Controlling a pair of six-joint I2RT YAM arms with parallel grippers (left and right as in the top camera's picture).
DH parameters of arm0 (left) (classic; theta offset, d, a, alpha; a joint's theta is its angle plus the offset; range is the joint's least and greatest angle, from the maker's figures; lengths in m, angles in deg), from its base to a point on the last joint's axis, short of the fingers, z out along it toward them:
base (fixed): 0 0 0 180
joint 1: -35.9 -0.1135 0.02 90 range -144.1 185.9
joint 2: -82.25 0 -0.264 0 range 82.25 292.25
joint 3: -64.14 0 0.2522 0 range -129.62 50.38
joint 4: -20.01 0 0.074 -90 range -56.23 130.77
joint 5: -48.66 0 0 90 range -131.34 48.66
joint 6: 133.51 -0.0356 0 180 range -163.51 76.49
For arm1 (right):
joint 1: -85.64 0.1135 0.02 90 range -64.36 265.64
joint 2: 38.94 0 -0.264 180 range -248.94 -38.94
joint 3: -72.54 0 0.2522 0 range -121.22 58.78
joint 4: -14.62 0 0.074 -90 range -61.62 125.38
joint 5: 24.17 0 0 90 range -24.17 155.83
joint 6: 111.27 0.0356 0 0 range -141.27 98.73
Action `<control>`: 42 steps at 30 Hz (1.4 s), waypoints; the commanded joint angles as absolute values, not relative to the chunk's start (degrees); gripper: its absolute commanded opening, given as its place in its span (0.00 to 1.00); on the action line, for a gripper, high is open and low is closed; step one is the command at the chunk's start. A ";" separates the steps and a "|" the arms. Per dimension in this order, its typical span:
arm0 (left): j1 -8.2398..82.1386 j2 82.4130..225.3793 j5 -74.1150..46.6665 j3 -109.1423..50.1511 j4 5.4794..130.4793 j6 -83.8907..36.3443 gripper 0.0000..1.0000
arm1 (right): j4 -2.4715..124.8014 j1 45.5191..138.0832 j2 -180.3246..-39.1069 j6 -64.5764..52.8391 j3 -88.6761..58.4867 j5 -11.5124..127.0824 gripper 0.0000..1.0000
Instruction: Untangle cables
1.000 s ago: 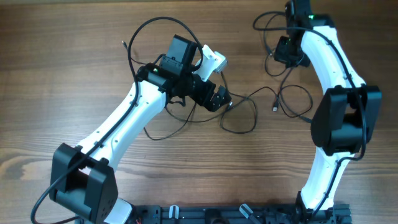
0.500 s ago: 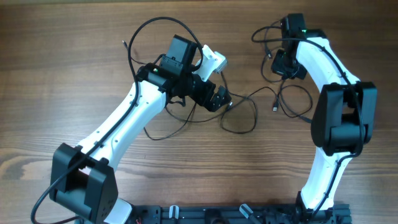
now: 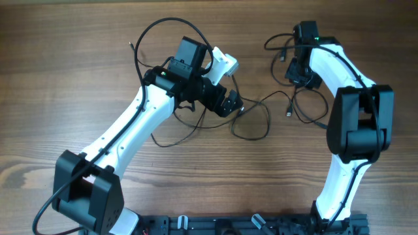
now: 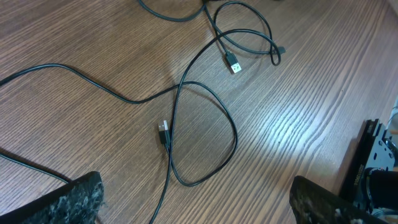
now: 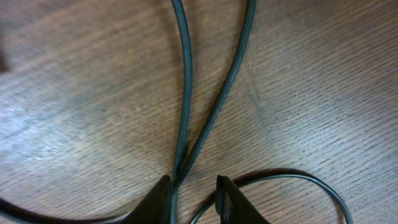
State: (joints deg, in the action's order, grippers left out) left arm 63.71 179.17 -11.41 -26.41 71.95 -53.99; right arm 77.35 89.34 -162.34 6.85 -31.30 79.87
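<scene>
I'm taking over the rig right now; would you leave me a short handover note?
Left gripper: open, empty, above a cable loop.
Right gripper: nearly closed where two strands meet; grip unclear.
Cables: on the table between the arms, loops overlapping.
Done: nothing separated yet.
Left: pull every cable apart.

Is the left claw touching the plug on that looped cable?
Apart: the left wrist view shows a plain gap between the plug and the left claw.
</scene>
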 commanded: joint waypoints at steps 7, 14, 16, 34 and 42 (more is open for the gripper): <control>64.08 179.98 -10.73 -26.35 71.75 -56.22 0.98 | 74.38 89.32 -162.31 7.62 -28.31 80.90 0.30; 64.08 179.98 -10.71 -26.35 71.77 -56.42 0.98 | 71.73 89.25 -162.31 8.73 -25.84 80.02 0.25; 64.08 179.98 -10.71 -26.35 71.75 -56.42 0.98 | 71.69 89.25 -162.31 8.93 -25.84 79.48 0.12; 64.02 179.98 -10.71 -26.35 70.35 -56.81 0.99 | 77.68 89.32 -138.49 4.60 -26.49 69.55 0.04; 64.04 179.98 -10.71 -26.35 70.70 -56.79 0.99 | 79.32 89.32 -131.47 3.75 -26.47 69.86 0.04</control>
